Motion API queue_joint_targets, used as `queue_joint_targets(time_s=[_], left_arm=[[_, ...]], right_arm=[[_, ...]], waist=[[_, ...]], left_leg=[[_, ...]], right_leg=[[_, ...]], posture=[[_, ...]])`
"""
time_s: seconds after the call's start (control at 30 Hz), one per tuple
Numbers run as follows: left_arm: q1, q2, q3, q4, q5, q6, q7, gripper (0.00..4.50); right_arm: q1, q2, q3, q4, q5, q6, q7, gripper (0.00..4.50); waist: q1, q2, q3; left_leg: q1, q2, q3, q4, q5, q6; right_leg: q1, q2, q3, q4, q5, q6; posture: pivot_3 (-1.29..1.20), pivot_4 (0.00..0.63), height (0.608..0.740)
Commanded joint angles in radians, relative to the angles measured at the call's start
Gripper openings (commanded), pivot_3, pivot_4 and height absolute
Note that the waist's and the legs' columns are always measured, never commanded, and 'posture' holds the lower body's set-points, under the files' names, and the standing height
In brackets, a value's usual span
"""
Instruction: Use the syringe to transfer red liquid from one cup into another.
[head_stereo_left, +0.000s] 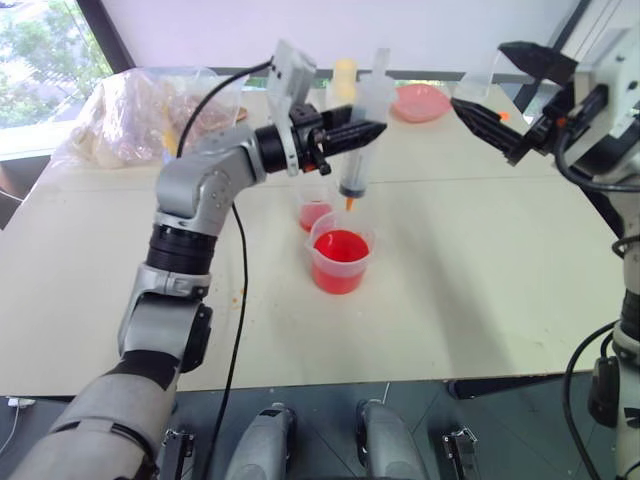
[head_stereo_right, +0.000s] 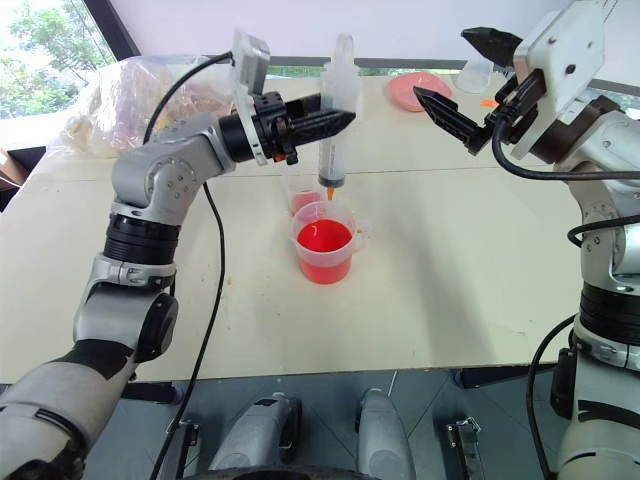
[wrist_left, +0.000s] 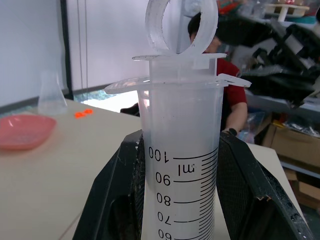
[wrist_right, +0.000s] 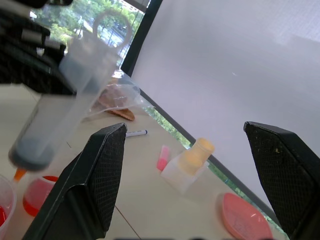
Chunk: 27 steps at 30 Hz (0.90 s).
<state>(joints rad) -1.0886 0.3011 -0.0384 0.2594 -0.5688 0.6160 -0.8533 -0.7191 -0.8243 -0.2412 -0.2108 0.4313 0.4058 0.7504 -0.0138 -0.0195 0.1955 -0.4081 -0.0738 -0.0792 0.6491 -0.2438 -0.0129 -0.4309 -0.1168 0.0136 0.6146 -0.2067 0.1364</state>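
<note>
My left gripper (head_stereo_left: 372, 131) is shut on the barrel of the clear syringe (head_stereo_left: 357, 150), holding it upright above the table. The black fingers (wrist_left: 117, 200) press both sides of the syringe (wrist_left: 182, 150) at its printed scale. Its plunger is pushed in, and the orange tip (head_stereo_left: 350, 204) hangs just above the two cups. Red liquid fills the wider lipped beaker (head_stereo_left: 341, 258) about halfway. Just behind it stands the narrower cup (head_stereo_left: 314, 213) with a little red in it. My right gripper (head_stereo_right: 445, 65) hangs open to the right of the syringe, a little higher, with nothing held.
Crumpled plastic bags (head_stereo_left: 140, 110) lie at the table's back left. A yellowish container (wrist_right: 190, 162), a pink dish (head_stereo_left: 420, 100), a clear flask (wrist_left: 51, 95) and a pen (wrist_right: 135, 133) sit along the far edge. A person in red (wrist_left: 236, 90) sits beyond the table.
</note>
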Motion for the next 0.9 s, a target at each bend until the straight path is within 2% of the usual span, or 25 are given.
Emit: queue_joint_targets(time_s=[0.03, 0.47, 0.73, 0.9], left_arm=[[0.039, -0.010, -0.045, -0.052, 0.036, -0.051, -0.059, 1.42], [0.179, -0.013, -0.120, -0.210, 0.117, -0.058, -0.058, 1.42], [0.186, -0.028, -0.081, -0.238, 0.080, -0.011, -0.029, 1.42], [0.188, -0.017, -0.067, -0.237, 0.083, -0.004, -0.028, 1.42]], right_arm=[[-0.035, 0.007, -0.007, -0.047, 0.021, 0.003, -0.016, 3.90], [-0.005, 0.088, 0.074, -0.083, 0.035, 0.000, -0.009, 3.90], [0.014, 0.089, 0.121, -0.074, 0.011, -0.012, 0.025, 3.90], [0.016, 0.080, 0.079, -0.065, 0.021, -0.002, 0.014, 3.90]], waist=[[0.001, 0.000, 0.000], [0.002, 0.000, 0.000], [0.003, 0.000, 0.000], [0.002, 0.000, 0.000]], left_leg=[[0.000, 0.000, 0.000, 0.000, 0.000, 0.000], [0.000, 0.000, -0.001, 0.001, 0.000, 0.000], [0.000, 0.000, -0.002, 0.001, 0.000, 0.001], [0.000, 0.000, -0.002, 0.001, 0.000, 0.001]], right_leg=[[0.000, 0.000, 0.000, 0.000, 0.000, 0.000], [0.000, 0.000, 0.000, 0.000, 0.000, 0.000], [0.001, 0.000, 0.000, 0.000, 0.000, 0.000], [0.001, 0.001, 0.000, 0.000, 0.000, 0.000]], posture=[[0.00, 0.150, 0.740], [0.00, 0.150, 0.740], [0.00, 0.150, 0.740], [0.00, 0.150, 0.740]])
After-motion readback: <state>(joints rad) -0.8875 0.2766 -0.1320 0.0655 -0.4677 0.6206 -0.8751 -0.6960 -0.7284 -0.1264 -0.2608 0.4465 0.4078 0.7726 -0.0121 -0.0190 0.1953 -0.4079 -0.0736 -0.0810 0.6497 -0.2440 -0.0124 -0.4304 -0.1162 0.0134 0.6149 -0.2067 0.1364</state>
